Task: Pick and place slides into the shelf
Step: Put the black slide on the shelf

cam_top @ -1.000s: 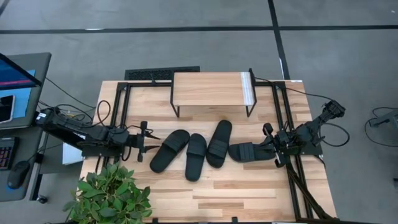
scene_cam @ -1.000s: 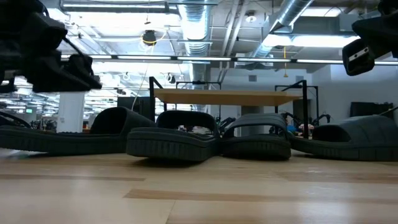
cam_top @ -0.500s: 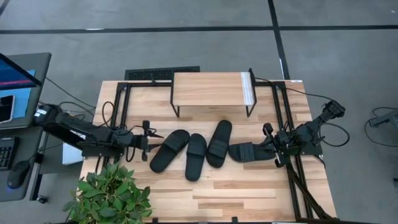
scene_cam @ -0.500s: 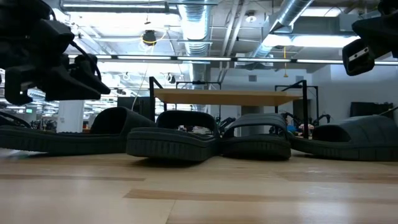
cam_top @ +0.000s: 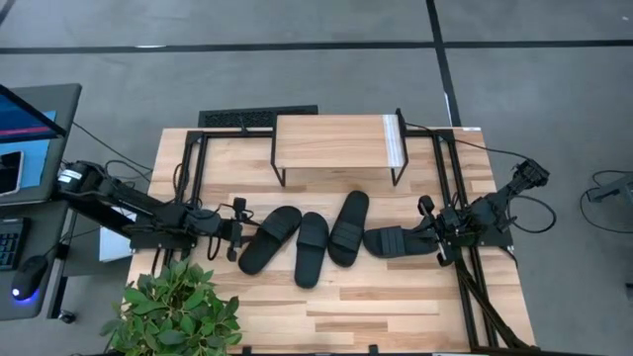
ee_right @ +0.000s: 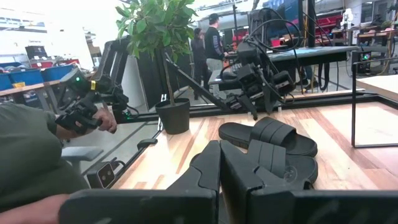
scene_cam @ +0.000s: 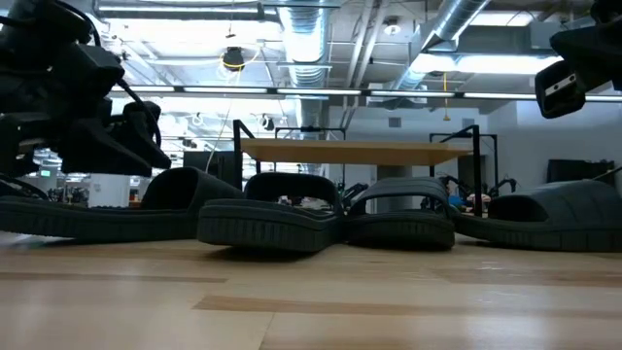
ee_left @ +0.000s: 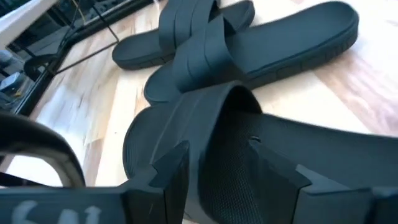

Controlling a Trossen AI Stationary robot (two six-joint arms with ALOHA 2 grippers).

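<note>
So four black slides are lying on the big table [cam_top: 396,307], in front of the shelf [cam_top: 334,140] and not on it. Three are sitting close together in the middle: the left slide [cam_top: 267,238] is tilted, the middle slide [cam_top: 312,247] is right beside it & the third slide [cam_top: 348,227] is leaning its heel toward the shelf. They look like they're touching or nearly so. The fourth slide [cam_top: 396,241] is lying sideways off to the right, toe end by the third one.

The shelf is standing at the far side of the table w/ its light wood top bare.

The left gripper [cam_top: 237,226] is hanging low just beside the left slide, fingers [ee_left: 171,171] spread apart w/ the strap of that slide showing between them. Not gripping it.

The right gripper [cam_top: 427,229] is sitting at the fourth slide's far end, fingers [ee_right: 233,171] pinched together; can't tell if it's touching the slide.

A green plant [cam_top: 173,311] is standing at the table's near left corner. A person [ee_right: 28,155] is sitting beyond the table, holding a controller.
</note>
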